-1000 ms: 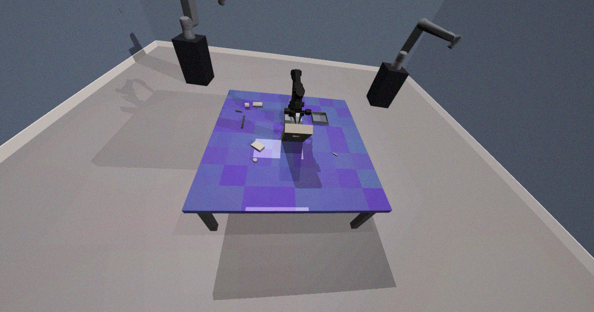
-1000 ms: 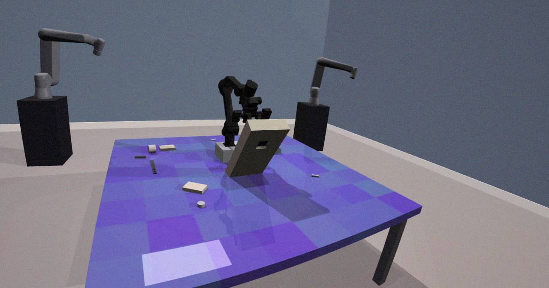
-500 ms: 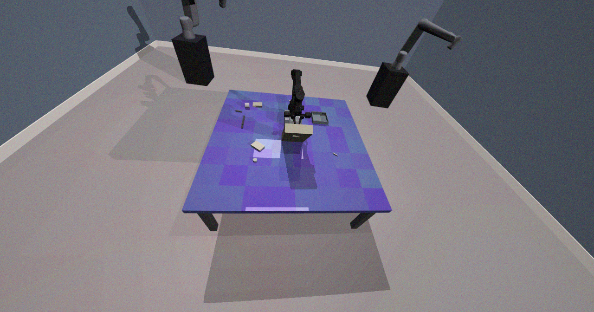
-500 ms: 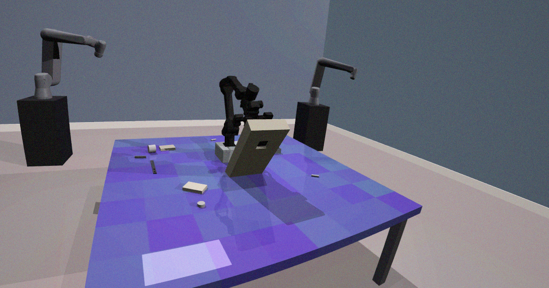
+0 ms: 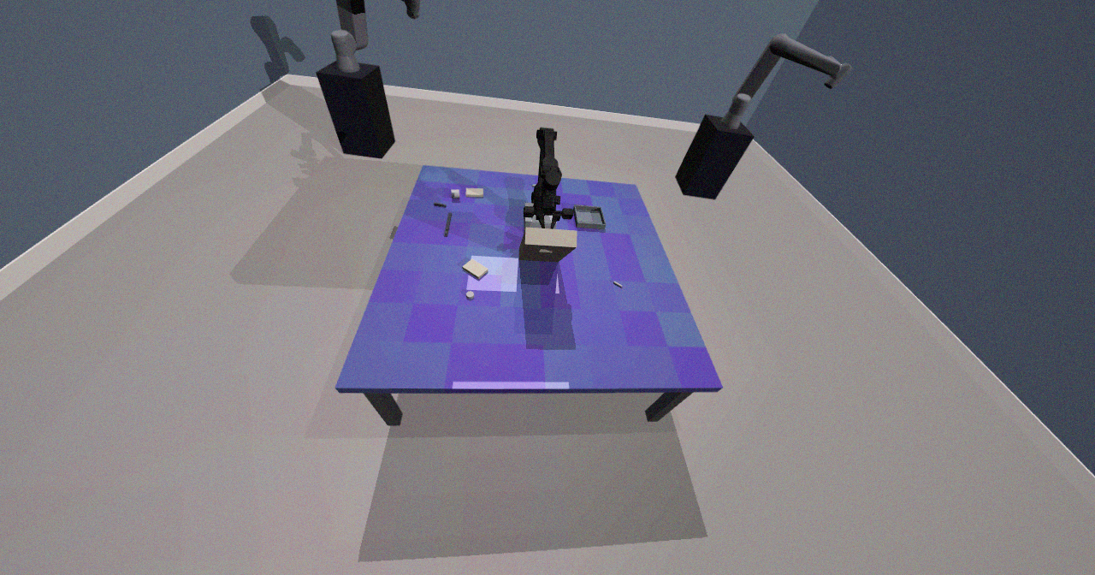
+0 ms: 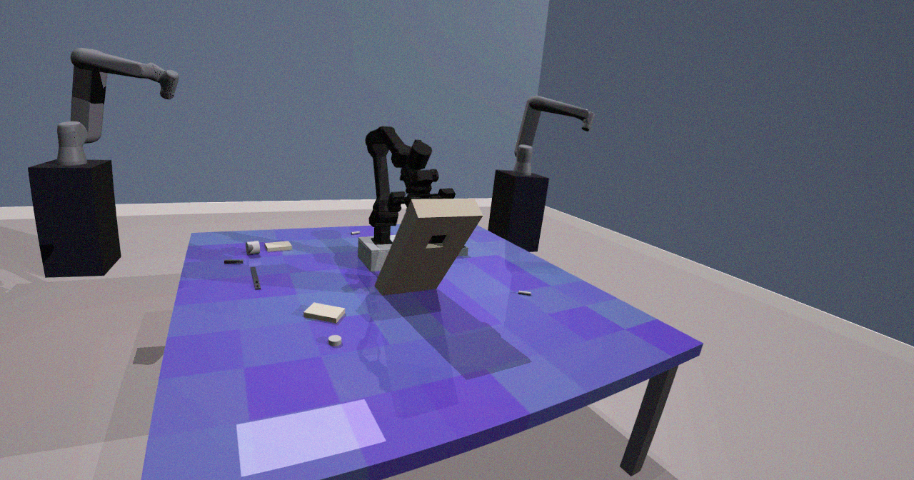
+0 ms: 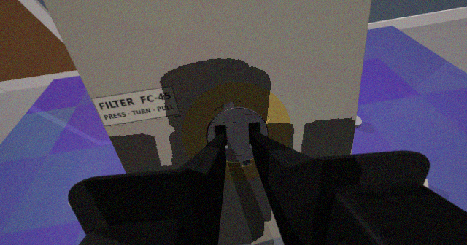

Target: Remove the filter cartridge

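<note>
Behind gripper (image 7: 237,137) fingertips, cartridge (image 7: 237,128) slots hidden, tray (image 5: 589,219) distant

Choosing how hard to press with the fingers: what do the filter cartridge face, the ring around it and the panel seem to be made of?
Filter cartridge: dull grey, looks like matte plastic or unpolished metal; no glint, so either is possible. Ring: flat mustard yellow, probably painted or plastic. Service panel: even beige, matte, no grain, like painted sheet or board. Gripper fingertips sit at the two slots.
</note>
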Tool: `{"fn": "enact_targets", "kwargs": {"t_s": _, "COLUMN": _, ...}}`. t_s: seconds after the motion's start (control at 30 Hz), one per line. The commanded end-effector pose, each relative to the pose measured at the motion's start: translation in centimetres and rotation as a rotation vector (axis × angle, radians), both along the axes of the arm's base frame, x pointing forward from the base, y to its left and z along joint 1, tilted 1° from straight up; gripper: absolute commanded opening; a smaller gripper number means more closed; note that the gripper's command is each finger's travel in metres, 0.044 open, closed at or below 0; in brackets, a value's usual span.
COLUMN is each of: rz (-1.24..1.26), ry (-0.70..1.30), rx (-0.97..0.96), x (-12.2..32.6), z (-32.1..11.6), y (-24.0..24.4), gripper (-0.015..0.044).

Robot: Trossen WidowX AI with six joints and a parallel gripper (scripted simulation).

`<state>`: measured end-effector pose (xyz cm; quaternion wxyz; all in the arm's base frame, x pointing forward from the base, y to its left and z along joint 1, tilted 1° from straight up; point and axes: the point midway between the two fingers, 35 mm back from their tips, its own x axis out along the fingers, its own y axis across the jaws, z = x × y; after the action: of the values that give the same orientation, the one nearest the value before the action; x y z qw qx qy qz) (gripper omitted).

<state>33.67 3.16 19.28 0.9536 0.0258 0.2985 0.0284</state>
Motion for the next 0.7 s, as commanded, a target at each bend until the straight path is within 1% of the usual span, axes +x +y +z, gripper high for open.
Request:
{"fn": "enact_targets", "kwargs": {"t_s": 0.0, "rz": -0.001, "ry": -0.001, "rx": 0.000, "x": 0.06, "z": 0.01, "y": 0.00, "gripper": 0.0093}}
{"fn": "enact_targets", "kwargs": {"t_s": 0.67, "rz": -0.001, "ry": -0.002, "rx": 0.000, "x": 0.43, "z": -0.17, "y": 0.04, "gripper": 0.0093}}
